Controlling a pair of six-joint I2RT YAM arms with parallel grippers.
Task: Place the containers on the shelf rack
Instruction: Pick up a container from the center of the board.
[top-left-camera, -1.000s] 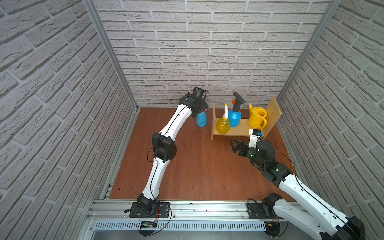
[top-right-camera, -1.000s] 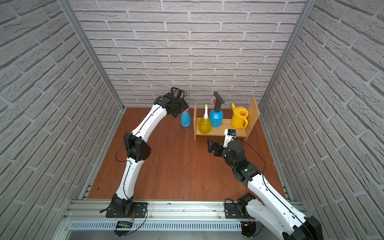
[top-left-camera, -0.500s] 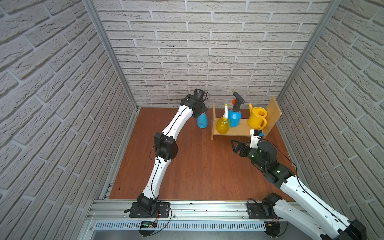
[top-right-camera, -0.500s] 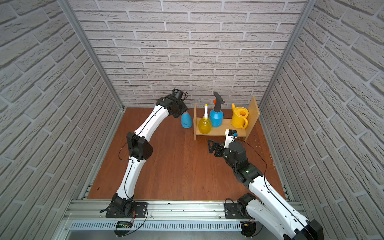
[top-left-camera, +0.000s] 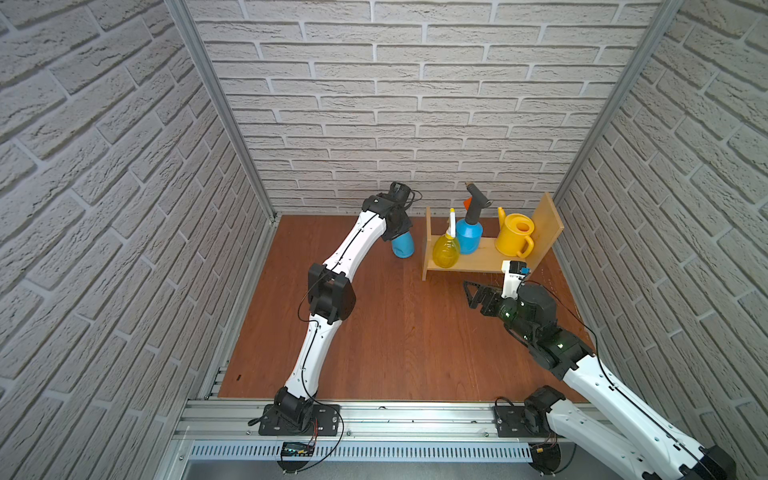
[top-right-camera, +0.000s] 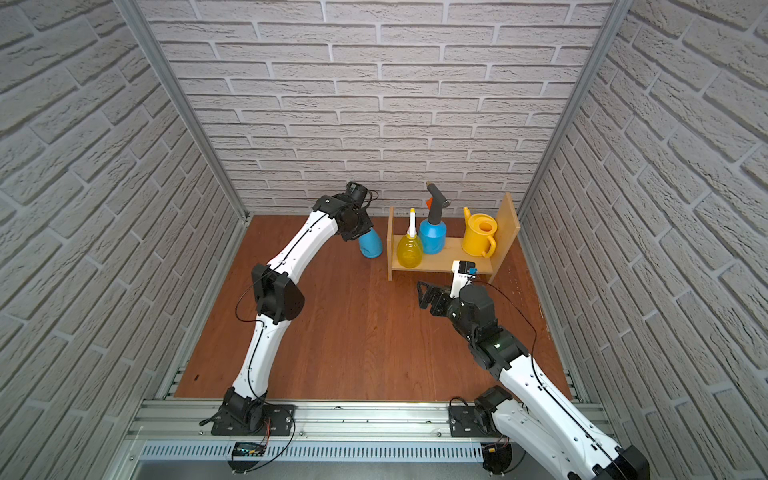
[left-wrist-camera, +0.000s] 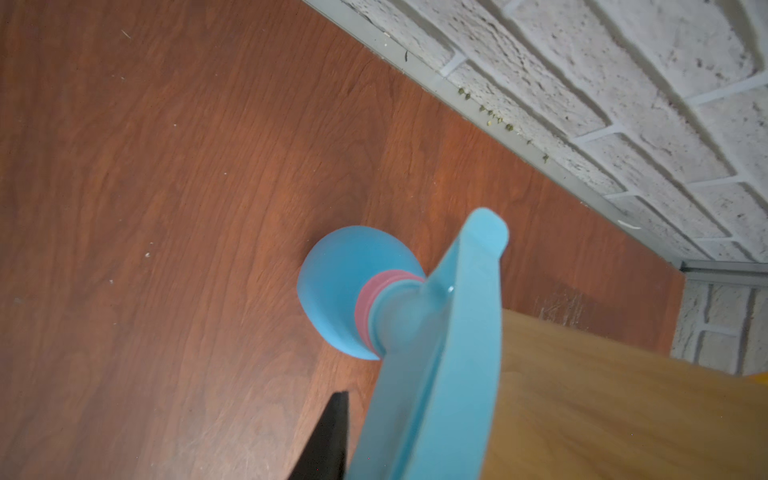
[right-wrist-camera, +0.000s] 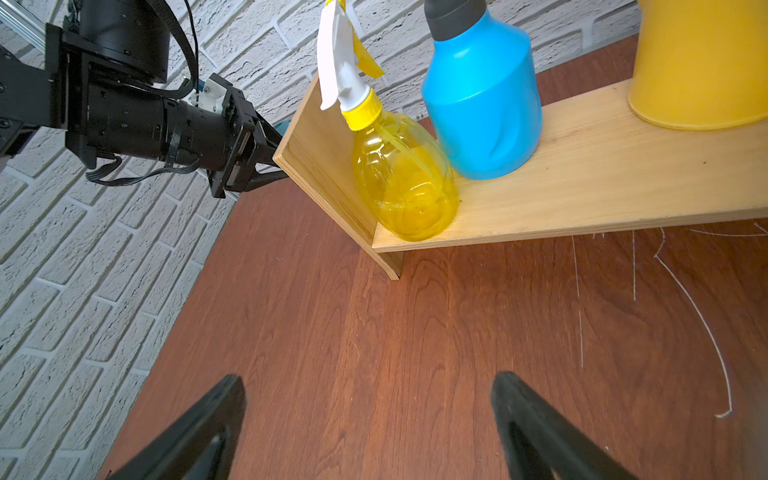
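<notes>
Progress stands at three of four, judging by the layout. The yellow bottle (right-wrist-camera: 405, 178), the sprayer (right-wrist-camera: 482, 95) and the can (right-wrist-camera: 702, 62) stand side by side on the rack (right-wrist-camera: 582, 183), ahead of the right gripper (right-wrist-camera: 370, 415). Its fingers (right-wrist-camera: 199, 424) are spread wide, with only bare floor (right-wrist-camera: 415, 332) between them.

The pale bottle (left-wrist-camera: 345, 291) is the one left. It appears to stand on the floor just outside the rack's side board, under the left gripper (top-left-camera: 399, 232). In the left wrist view its spray head runs close alongside the one finger (left-wrist-camera: 332, 436) that shows. The other finger is hidden behind the head, so whether the pair has clamped it cannot be told.

What is left, most likely, is to secure that hold, lift the bottle over the side board, and set it in the gap between sprayer and can.
</notes>
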